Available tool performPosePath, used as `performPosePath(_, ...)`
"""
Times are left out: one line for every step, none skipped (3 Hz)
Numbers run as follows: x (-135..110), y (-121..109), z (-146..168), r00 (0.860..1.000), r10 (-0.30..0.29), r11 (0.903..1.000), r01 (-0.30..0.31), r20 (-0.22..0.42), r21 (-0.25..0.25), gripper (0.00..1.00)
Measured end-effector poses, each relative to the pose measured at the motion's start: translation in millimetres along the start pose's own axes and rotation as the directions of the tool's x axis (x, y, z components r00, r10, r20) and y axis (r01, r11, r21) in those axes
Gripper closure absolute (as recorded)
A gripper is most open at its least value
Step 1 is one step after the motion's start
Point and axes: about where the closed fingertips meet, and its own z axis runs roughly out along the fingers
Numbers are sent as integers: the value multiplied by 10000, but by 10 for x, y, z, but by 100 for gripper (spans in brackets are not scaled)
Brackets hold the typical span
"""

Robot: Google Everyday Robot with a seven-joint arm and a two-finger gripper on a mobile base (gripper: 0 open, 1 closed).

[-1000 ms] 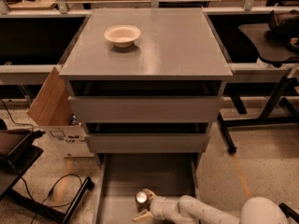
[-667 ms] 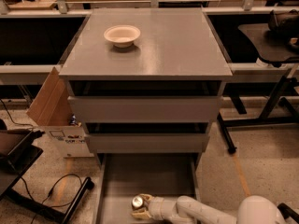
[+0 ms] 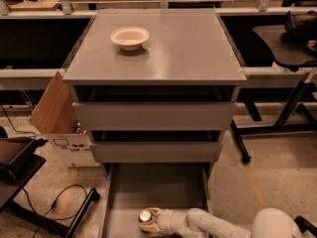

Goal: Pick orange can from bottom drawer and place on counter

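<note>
The orange can (image 3: 145, 218) with its silver top stands in the open bottom drawer (image 3: 163, 185), near the drawer's front edge. My gripper (image 3: 152, 221) reaches in from the lower right on a white arm (image 3: 208, 224), and its fingers are closed around the can's side. The counter (image 3: 163, 43) is the flat grey top of the cabinet, far above the can.
A white bowl (image 3: 130, 37) sits on the counter's back left. The two upper drawers (image 3: 153, 115) are closed above the open one. A cardboard box (image 3: 59, 118) and cables (image 3: 59, 202) lie left of the cabinet. A dark bench with metal legs (image 3: 287, 48) stands to the right.
The can and my gripper have shifted together a little to the left and toward the drawer's front edge.
</note>
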Motion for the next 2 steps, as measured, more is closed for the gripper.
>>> performPosePath(-2,8,8,10000,4,10000,-4,5,-15,100)
performPosePath(-259,136,-73,9997,-227,9993,225,-46,-293,100)
